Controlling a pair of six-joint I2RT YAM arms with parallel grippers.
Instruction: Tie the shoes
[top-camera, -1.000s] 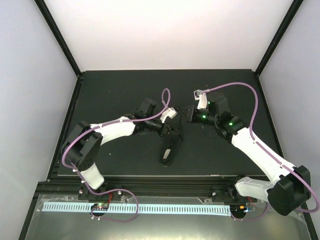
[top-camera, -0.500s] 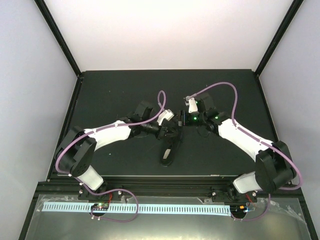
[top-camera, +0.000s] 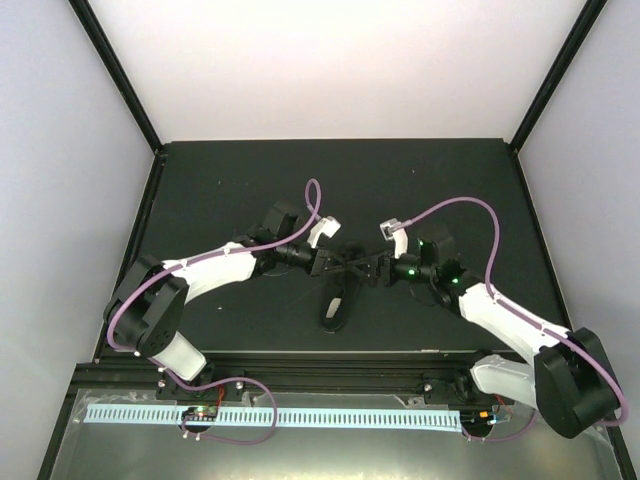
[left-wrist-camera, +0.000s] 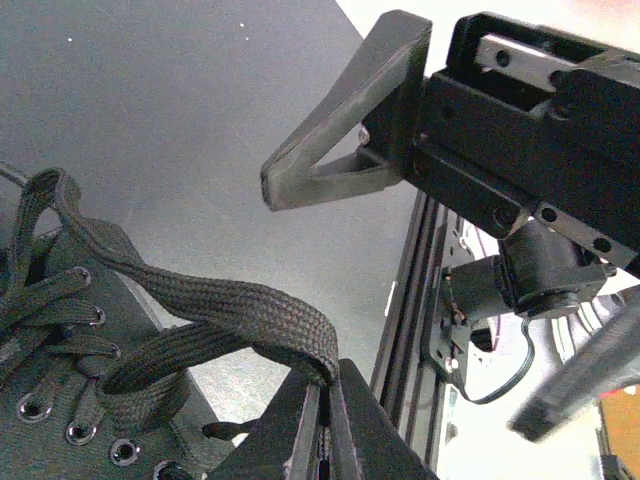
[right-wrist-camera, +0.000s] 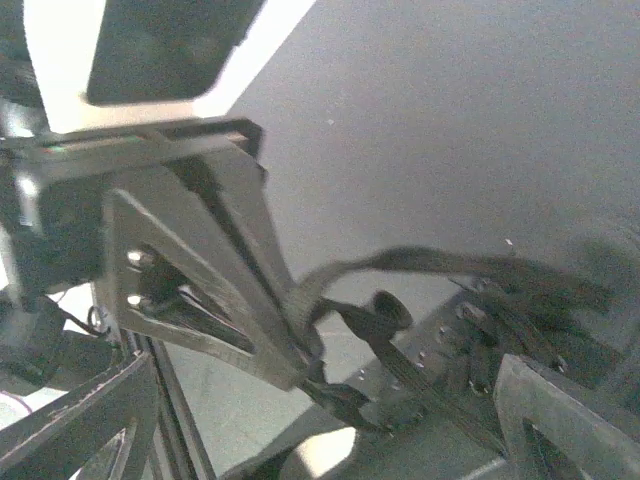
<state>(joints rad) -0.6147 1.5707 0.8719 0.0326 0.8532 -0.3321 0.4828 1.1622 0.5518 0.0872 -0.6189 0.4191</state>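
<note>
The small black lace-up shoe (top-camera: 336, 308) sits in the middle of the dark counter (top-camera: 220, 190), near the front edge. The left pincer (left-wrist-camera: 323, 395) is pinched tight on a loop of thin black lace (left-wrist-camera: 230, 320). The right pincer (top-camera: 372, 270) is just beside it, spread wide.

Both arms are reaching inward, nearly meeting. The left gripper (top-camera: 338, 263) is pinching a lace (left-wrist-camera: 200, 320), jaws closed; the right gripper (top-camera: 370, 268) is gaping wide.
</note>
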